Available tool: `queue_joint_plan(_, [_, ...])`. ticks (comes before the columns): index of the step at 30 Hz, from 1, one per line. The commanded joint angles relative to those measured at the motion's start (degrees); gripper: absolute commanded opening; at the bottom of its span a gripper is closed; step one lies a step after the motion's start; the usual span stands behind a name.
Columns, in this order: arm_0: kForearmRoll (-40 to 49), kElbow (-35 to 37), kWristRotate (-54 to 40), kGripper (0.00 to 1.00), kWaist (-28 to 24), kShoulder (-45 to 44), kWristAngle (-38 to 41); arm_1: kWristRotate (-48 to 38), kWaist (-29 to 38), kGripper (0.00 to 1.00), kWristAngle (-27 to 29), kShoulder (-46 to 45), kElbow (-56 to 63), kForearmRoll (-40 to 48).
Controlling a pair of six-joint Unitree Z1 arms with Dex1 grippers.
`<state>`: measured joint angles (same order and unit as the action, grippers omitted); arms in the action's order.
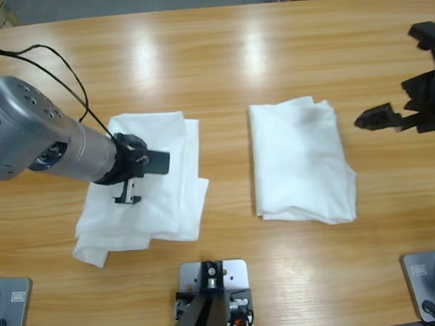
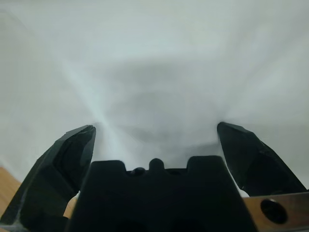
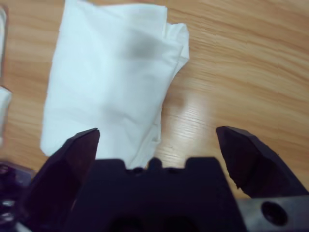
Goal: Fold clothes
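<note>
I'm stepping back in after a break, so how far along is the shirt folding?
Mostly done, it seems. The right T-shirt lies folded in a neat rectangle, with the right gripper open beside it, off the cloth. The left T-shirt is folded but looser, a corner sticking out. The left gripper is open over it, so tidying that one remains.

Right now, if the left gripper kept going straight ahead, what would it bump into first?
The left gripper, jaws open, points straight at the folded white T-shirt on the left; white cloth fills its wrist view, so it would meet that first.
</note>
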<state>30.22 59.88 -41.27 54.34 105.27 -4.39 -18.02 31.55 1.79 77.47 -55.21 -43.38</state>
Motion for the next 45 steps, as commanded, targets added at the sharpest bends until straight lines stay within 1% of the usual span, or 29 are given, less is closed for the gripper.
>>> queue_joint_plan(1, [2.16,13.74,38.19,1.000,-0.43,-3.75,9.84,-10.64,-13.92,1.000,-14.40,-4.91,12.62,8.15])
queue_joint_plan(3, [1.91,16.66,54.12,1.000,1.08,-2.03,15.60,-14.03,-15.73,1.000,-18.07,-3.94,16.96,12.30])
queue_joint_plan(5, [1.58,18.08,64.63,1.000,2.70,1.84,19.88,-20.64,-15.94,1.000,-19.99,-3.91,19.89,16.27])
queue_joint_plan(7, [0.12,18.66,71.68,1.000,2.86,5.62,26.34,-26.53,-16.12,1.000,-21.04,-3.65,23.44,21.46])
queue_joint_plan(9, [-1.81,19.12,76.53,1.000,3.40,8.83,27.59,-29.88,-16.08,1.000,-21.01,-2.94,26.85,25.33])
queue_joint_plan(11, [-1.83,20.07,77.88,1.000,3.40,11.35,27.94,-33.03,-16.10,0.998,-21.02,-2.84,31.79,30.53])
queue_joint_plan(14, [-1.83,20.61,78.44,1.000,3.40,14.25,27.96,-33.68,-16.08,0.996,-21.18,-1.69,33.13,32.90])
queue_joint_plan(17, [-1.83,21.60,78.44,1.000,3.40,15.21,28.00,-33.66,-16.08,0.990,-21.52,1.73,34.34,35.91])
queue_joint_plan(19, [-1.83,22.44,78.37,1.000,3.40,15.42,27.96,-33.73,-16.08,0.982,-22.61,4.35,35.91,40.27])
queue_joint_plan(22, [-1.83,23.07,78.36,1.000,3.00,15.58,27.94,-34.28,-16.08,0.982,-23.43,7.97,37.05,43.50])
queue_joint_plan(24, [-1.83,23.20,78.36,1.000,2.59,15.76,27.94,-35.02,-16.08,0.982,-24.45,10.68,38.86,48.12])
queue_joint_plan(26, [-1.83,23.64,78.36,1.000,1.98,16.46,27.94,-35.77,-16.08,0.981,-26.10,15.09,41.92,55.72])
queue_joint_plan(27, [-1.83,23.97,78.36,1.000,1.68,16.81,27.94,-35.95,-16.08,0.948,-27.07,17.04,43.33,59.60])
queue_joint_plan(28, [-1.83,24.34,78.36,1.000,1.50,17.08,27.94,-35.95,-16.08,0.907,-27.77,17.98,43.98,61.38])
queue_joint_plan(30, [-1.83,25.17,78.36,1.000,1.31,17.32,27.94,-35.95,-16.08,0.851,-28.42,18.33,44.24,62.38])
queue_joint_plan(32, [-1.83,25.62,78.36,1.000,1.21,17.52,27.94,-35.88,-16.08,0.746,-28.72,18.94,44.31,62.87])
queue_joint_plan(33, [-1.83,25.73,78.36,1.000,1.19,17.52,27.94,-35.86,-16.08,0.727,-28.92,19.59,44.54,63.72])
queue_joint_plan(34, [-1.83,25.87,78.36,1.000,1.19,17.52,27.94,-35.86,-16.08,0.723,-29.11,20.26,44.85,64.86])
queue_joint_plan(35, [-1.80,25.94,78.36,1.000,1.21,17.52,27.94,-35.83,-16.08,0.682,-29.30,21.16,45.19,66.07])
queue_joint_plan(36, [-1.74,26.01,78.36,1.000,1.21,17.52,27.94,-35.76,-16.07,0.589,-29.34,22.02,45.59,67.55])
queue_joint_plan(37, [-1.74,26.08,78.36,1.000,1.19,17.46,27.94,-35.69,-16.07,0.564,-29.53,22.83,45.89,68.92])
queue_joint_plan(38, [-1.74,26.08,78.36,1.000,1.19,17.45,27.94,-35.65,-16.08,0.561,-29.86,24.09,46.37,70.71])
queue_joint_plan(39, [-1.74,26.08,78.36,1.000,1.21,17.46,27.94,-35.54,-16.05,0.526,-30.30,25.27,46.72,72.21])
queue_joint_plan(40, [-1.74,26.08,78.36,1.000,1.19,17.48,27.94,-35.35,-16.07,0.467,-30.87,26.52,47.24,74.23])
queue_joint_plan(41, [-1.74,26.08,78.36,1.000,1.21,17.50,27.94,-34.98,-16.05,0.443,-31.46,27.34,47.35,75.21])
queue_joint_plan(42, [-1.74,26.06,78.36,1.000,1.17,17.50,27.94,-34.68,-16.08,0.290,-32.22,28.38,47.88,77.32])
queue_joint_plan(43, [-1.74,26.08,78.32,1.000,1.21,17.52,27.94,-34.53,-16.08,0.116,-32.84,29.19,48.41,79.08])
queue_joint_plan(44, [-1.74,26.08,78.27,1.000,1.21,17.59,27.94,-34.37,-16.08,0.000,-33.20,30.03,49.07,81.10])
queue_joint_plan(45, [-1.74,26.08,78.27,1.000,1.19,17.67,27.89,-34.37,-16.08,0.000,-33.40,30.39,49.57,82.31])
